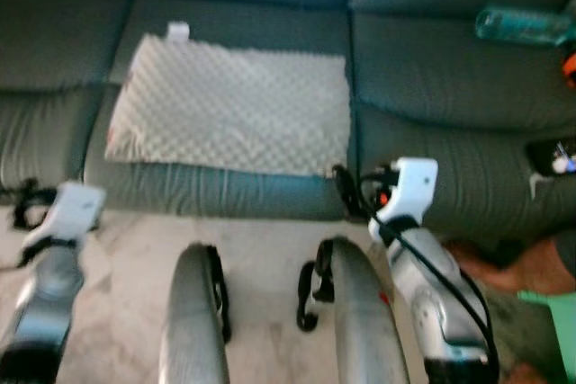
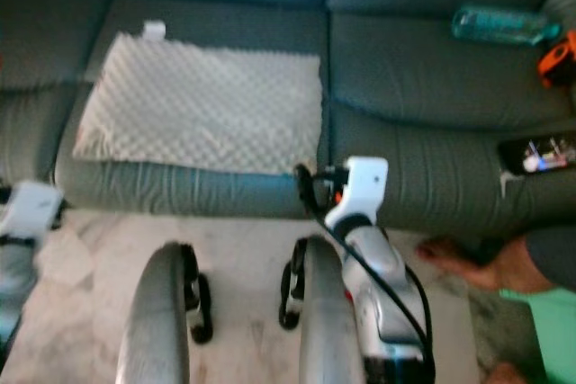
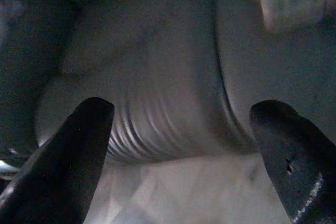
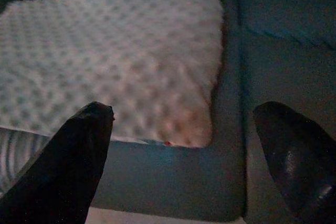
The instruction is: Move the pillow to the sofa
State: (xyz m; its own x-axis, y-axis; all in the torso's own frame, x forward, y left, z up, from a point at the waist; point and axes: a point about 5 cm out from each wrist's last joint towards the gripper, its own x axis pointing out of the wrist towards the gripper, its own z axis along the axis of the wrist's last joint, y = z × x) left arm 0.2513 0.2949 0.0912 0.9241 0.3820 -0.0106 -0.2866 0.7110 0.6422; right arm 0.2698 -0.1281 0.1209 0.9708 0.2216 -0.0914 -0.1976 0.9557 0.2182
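Already flat on sofa point(image 1: 432, 69): pillow point(image 1: 229, 110)

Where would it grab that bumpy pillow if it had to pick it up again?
Probably the pillow front right corner, from the sofa's front edge. It lies flat on the seat, so only its thin edges fit between fingers. The open right gripper already faces that corner.

both arms held low and forward; left pincer point(image 3: 181, 156) and right pincer point(image 4: 184, 150) spread wide, empty.
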